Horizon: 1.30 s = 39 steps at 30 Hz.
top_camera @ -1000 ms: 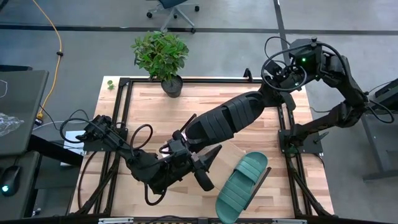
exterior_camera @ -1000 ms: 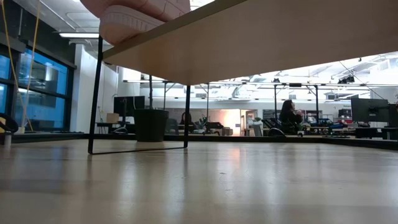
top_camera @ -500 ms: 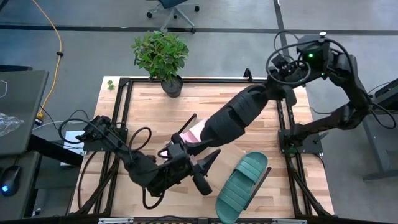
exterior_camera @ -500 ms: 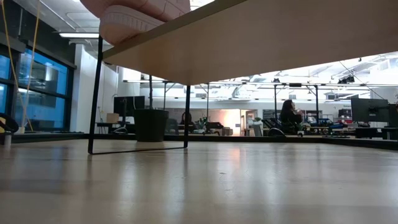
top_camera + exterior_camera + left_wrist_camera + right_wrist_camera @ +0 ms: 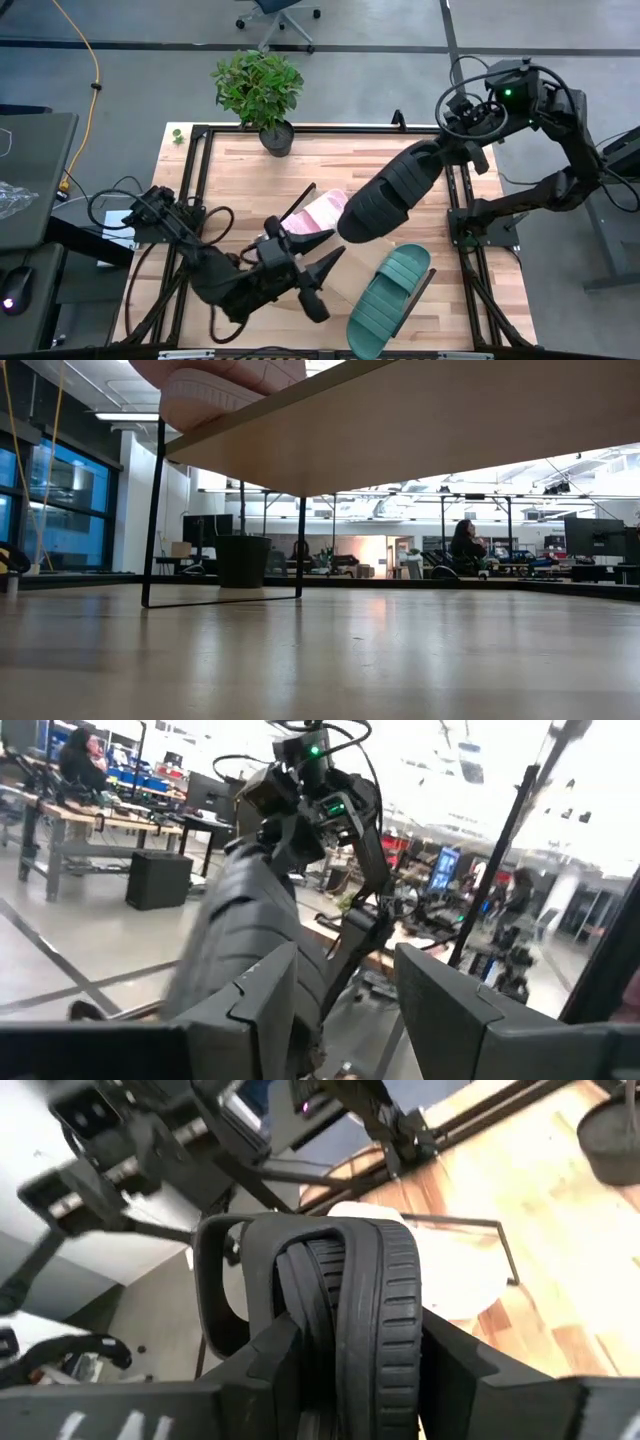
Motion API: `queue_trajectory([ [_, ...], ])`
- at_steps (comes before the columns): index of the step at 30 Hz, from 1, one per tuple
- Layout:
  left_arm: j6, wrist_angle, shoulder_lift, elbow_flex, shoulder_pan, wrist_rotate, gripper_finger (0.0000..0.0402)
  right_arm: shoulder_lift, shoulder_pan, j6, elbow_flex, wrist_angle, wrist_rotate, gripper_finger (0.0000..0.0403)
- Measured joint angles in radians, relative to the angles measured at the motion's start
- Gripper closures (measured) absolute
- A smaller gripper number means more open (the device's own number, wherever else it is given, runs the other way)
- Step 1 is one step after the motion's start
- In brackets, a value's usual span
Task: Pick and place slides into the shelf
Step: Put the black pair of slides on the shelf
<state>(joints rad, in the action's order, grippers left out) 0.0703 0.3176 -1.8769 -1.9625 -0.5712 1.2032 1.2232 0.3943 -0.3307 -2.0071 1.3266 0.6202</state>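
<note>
right gripper (image 5: 345,1370) clamps the black slide (image 5: 388,192), ribbed and rubbery, held aloft; pink slide (image 5: 313,220) just beyond its toe. left gripper (image 5: 318,283) gapes empty.

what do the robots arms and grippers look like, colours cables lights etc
Both arms are dark, near-black jointed links with loose black cables looping alongside them. The right arm's wrist carries a small green light. The left gripper and the right gripper each have two flat, blocky dark fingers. No other markings are legible.
</note>
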Motion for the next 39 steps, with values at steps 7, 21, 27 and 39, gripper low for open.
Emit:
queue_trajectory([
  [7, 0.123, -0.007, 0.015, -0.042, -0.046, 0.049, 0.0246, 0.0, 0.0, 0.017, 0.0, 0.045, 0.044, 0.0277],
  [21, 0.161, -0.011, 0.019, -0.056, -0.059, 0.059, 0.0246, -0.021, 0.0, 0.014, 0.141, 0.021, 0.092, 0.0277],
  [27, 0.161, -0.021, 0.019, -0.056, -0.06, 0.058, 0.0246, -0.088, 0.0, -0.097, 0.385, -0.206, 0.198, 0.0277],
  [39, 0.177, -0.034, 0.018, -0.056, -0.06, 0.058, 0.0246, -0.235, -0.002, -0.404, 0.809, -0.658, 0.283, 0.0277],
])
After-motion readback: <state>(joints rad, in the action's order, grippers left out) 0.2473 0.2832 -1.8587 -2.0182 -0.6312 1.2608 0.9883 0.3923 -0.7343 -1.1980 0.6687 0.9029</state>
